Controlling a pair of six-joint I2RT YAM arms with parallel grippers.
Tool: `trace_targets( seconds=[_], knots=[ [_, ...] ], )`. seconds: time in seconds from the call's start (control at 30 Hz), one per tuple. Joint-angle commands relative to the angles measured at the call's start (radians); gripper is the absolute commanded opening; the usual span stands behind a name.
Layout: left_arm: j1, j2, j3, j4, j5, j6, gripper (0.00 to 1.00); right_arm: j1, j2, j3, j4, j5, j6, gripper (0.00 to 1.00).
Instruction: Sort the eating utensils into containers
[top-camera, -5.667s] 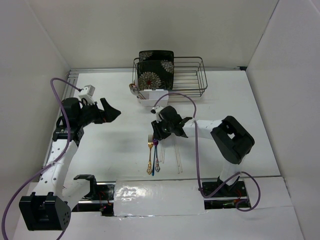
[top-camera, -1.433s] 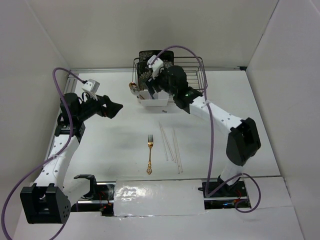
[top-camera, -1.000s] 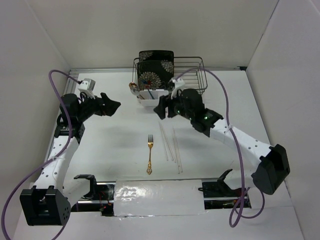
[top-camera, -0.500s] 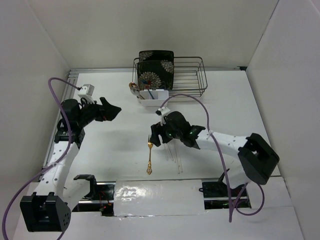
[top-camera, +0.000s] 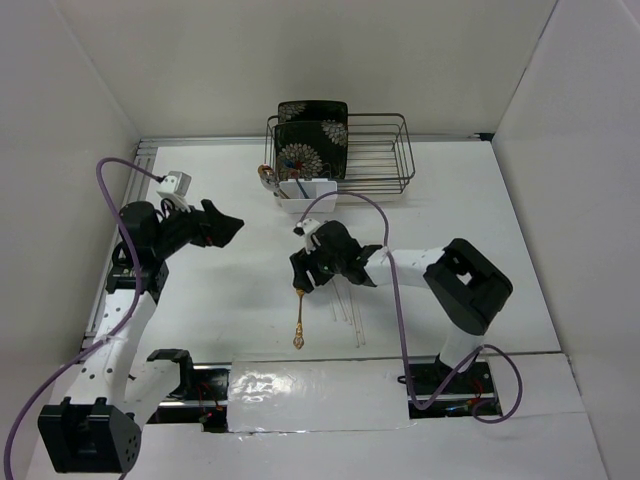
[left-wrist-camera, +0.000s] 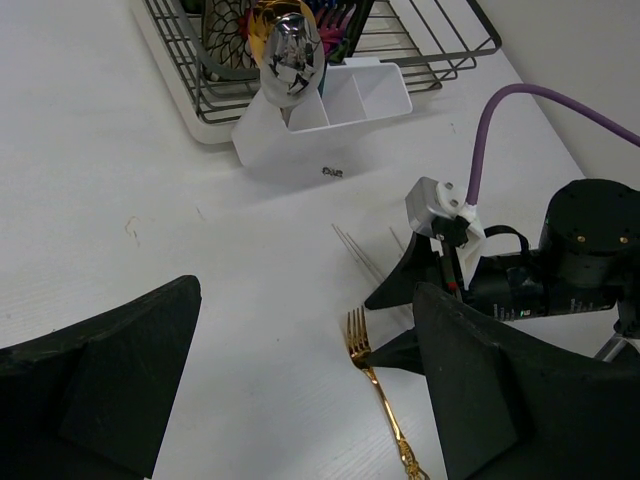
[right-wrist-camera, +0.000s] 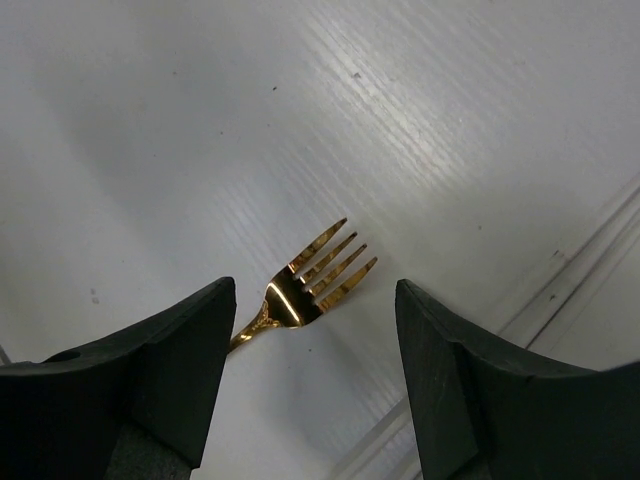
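A gold fork (top-camera: 300, 318) lies on the white table, tines pointing away. My right gripper (top-camera: 303, 276) is open and low over the fork's head, one finger on each side of the tines (right-wrist-camera: 312, 285), not touching them. Thin pale chopsticks (top-camera: 345, 300) lie just right of the fork. The white caddy (top-camera: 307, 196) stands in front of the wire rack with gold and silver spoon bowls (left-wrist-camera: 288, 52) sticking up from it. My left gripper (top-camera: 228, 226) is open and empty, held above the table to the left, and it faces the fork (left-wrist-camera: 375, 385).
A dark wire dish rack (top-camera: 375, 150) with black floral plates (top-camera: 312, 140) stands at the back centre behind the caddy. The right arm's purple cable (top-camera: 395, 300) loops over the table near the chopsticks.
My right gripper went to the caddy with the iridescent and silver pieces that lay beside the gold fork. It has come back down to the fork's head, open. The left arm barely moved.
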Motion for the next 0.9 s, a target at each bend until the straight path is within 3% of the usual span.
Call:
trace_targets(
  seconds=[0.0,0.2,0.43,0.57,0.63,0.67,0.87],
  knots=[
    [-0.008,-0.002,0.004,0.029,0.024,0.033,1.00,-0.019,0.031,0.050,0.067,-0.040,-0.043,0.71],
    [-0.009,0.009,0.010,0.030,0.021,0.047,1.00,-0.027,0.094,0.070,0.078,-0.074,-0.058,0.64],
    [-0.011,0.013,0.016,0.018,0.005,0.062,1.00,-0.029,0.072,0.024,0.088,-0.086,-0.076,0.45],
    [-0.009,0.015,0.012,0.021,0.016,0.056,1.00,-0.029,0.037,0.015,0.088,-0.095,-0.081,0.17],
    [-0.009,0.016,0.007,0.027,0.019,0.051,1.00,-0.029,0.011,0.006,0.067,-0.082,-0.090,0.11],
    [-0.008,0.018,0.006,0.027,0.019,0.054,1.00,-0.029,0.000,0.006,0.055,-0.072,-0.092,0.00],
    [-0.009,0.030,0.003,0.033,0.015,0.050,1.00,-0.038,-0.151,0.129,-0.094,0.015,-0.191,0.00]
  ],
)
